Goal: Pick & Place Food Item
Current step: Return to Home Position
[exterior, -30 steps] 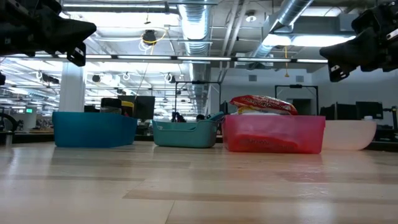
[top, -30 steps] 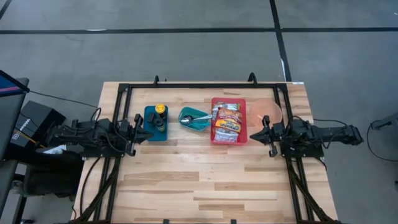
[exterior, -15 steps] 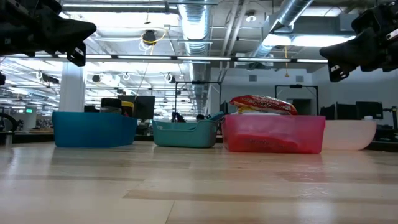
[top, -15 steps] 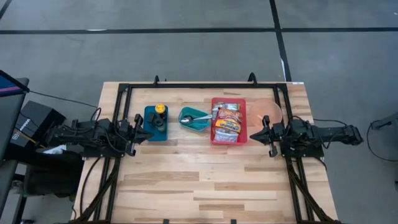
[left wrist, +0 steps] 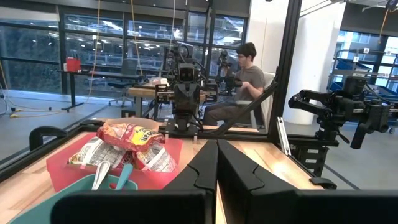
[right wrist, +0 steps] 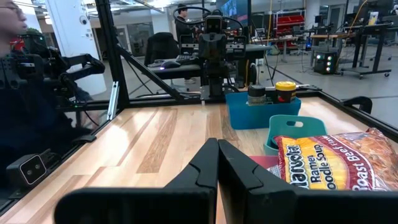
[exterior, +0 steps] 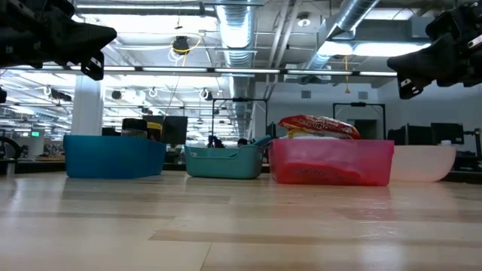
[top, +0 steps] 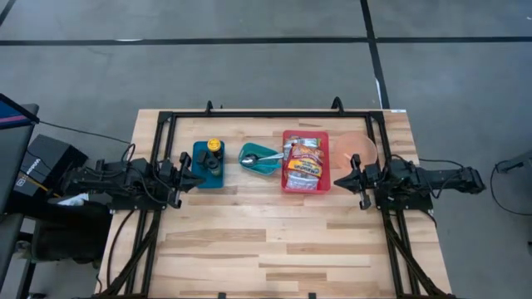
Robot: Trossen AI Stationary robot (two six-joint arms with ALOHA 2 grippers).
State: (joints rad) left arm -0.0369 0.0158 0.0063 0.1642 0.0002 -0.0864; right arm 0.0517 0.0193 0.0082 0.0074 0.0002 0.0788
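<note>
left pincer [top: 189,178]: over the bench's left side, just beside the blue bin; raised off the wood in the low view; clenched, fingers [left wrist: 202,171] pressed together in the left wrist view; grasping nothing
right pincer [top: 342,179]: over the bench's right side, just beside the red bin's right wall, in front of the pink bowl; raised off the wood; clenched, fingers [right wrist: 202,167] meeting edge to edge in the right wrist view; grasping nothing
arms: both lie low and level, pointing inward at each other across the row of bins; neither touches a bin
red bin [top: 285,170]: right of centre in the row; between the teal bin and the pink bowl; sits flat on the bench
noodle packs [top: 305,166]: inside the red bin, piled; the pile rises above the rim in the low view; exact count cannot be told
top pack [right wrist: 336,165]: orange and red; lies flat on the pile; print reads "Ramen Noodle Soup"
teal bin [top: 268,169]: just left of the red bin; smaller; holds a spoon [top: 253,158]
blue bin [top: 202,170]: leftmost in the row; holds a yellow-capped bottle [top: 214,145] and a dark item beside it
pink bowl [top: 362,148]: rightmost, near the red bin's right wall
bench [top: 274,241]: light wood planks; black frame around it; near half bare
person [left wrist: 245,74]: seated beyond the bench in the left wrist view; apart from both arms
</note>
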